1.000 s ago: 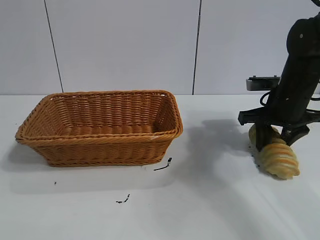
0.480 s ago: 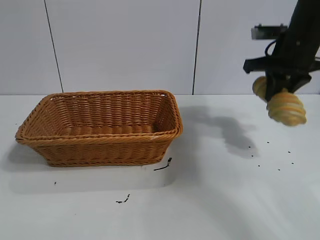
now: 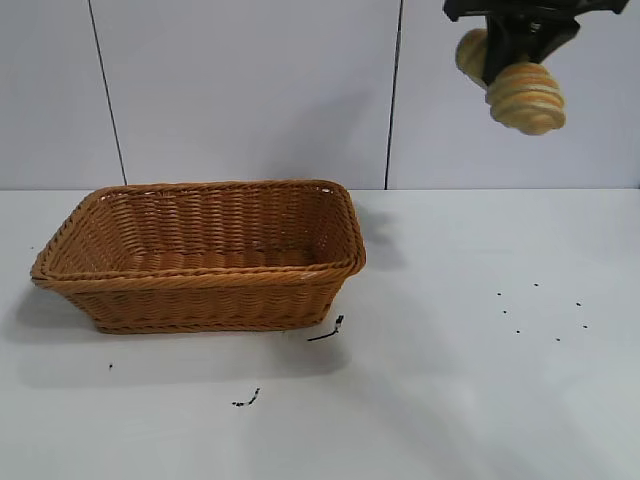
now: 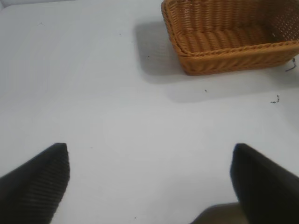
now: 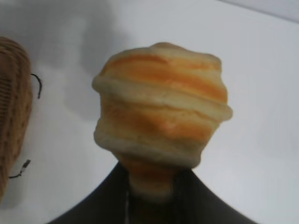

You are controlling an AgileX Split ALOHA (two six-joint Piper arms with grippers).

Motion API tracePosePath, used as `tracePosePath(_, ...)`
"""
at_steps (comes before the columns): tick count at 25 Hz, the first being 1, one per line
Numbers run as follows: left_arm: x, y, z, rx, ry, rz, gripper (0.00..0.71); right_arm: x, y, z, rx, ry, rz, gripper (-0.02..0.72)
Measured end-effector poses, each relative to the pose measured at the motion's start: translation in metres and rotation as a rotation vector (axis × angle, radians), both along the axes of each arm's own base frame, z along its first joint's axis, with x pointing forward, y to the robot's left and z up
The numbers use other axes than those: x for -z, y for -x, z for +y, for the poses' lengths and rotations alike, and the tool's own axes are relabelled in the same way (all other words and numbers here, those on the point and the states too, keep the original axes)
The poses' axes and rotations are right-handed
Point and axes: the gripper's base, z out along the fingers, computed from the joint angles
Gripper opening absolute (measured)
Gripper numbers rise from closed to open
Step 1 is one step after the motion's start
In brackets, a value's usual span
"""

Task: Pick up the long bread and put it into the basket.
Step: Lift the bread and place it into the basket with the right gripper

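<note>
1. A white surface (image 3: 450, 400) fills the lower part of the exterior view, with a pale panelled wall behind it.
2. A large woven basket (image 3: 200, 290), orange-brown with a thick braided rim, sits on the left half of the surface, nearer the back edge than the front. Nothing shows inside it.
3. The long bread (image 3: 524, 95), a ridged loaf striped pale yellow and orange-brown, hangs high in the air at the upper right, well above the surface and well apart from the basket.
4. The right gripper (image 3: 520, 40) grips the loaf near its middle. Its dark fingers are closed narrowly around the bread, and one end of the loaf points down and toward the camera.
5. In the right wrist view the loaf (image 5: 161, 123) bulges out from between the dark fingers (image 5: 93, 205), and a corner of the basket (image 5: 11, 116) shows at one edge, off to the side rather than beneath.
6. The left gripper (image 4: 149, 182) is idle, low over a bare stretch of the surface with the basket farther off. Its fingers stand wide apart and hold nothing.
7. A few dark specks and small bits of thread lie on the surface in front of the basket and toward the right edge.
8. Progress, as a judgement: the pick-up is done and the loaf is clear of the surface. What is left is carrying it over the basket, lowering it and letting go.
</note>
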Motion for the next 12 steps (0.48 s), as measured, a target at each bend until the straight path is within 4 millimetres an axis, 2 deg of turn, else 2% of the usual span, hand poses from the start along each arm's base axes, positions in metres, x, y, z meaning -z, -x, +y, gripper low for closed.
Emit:
tracePosePath(6,0.000,0.000,0.000,0.000,0.000,0.000,0.696,0.024,0.019,0.088,-0.397,0.103,-0.091,0.123)
tracePosePath(12,0.000,0.000,0.000,0.000,0.000,0.000,0.696,0.041,0.041,0.142,-0.721,0.180,-0.188,0.123)
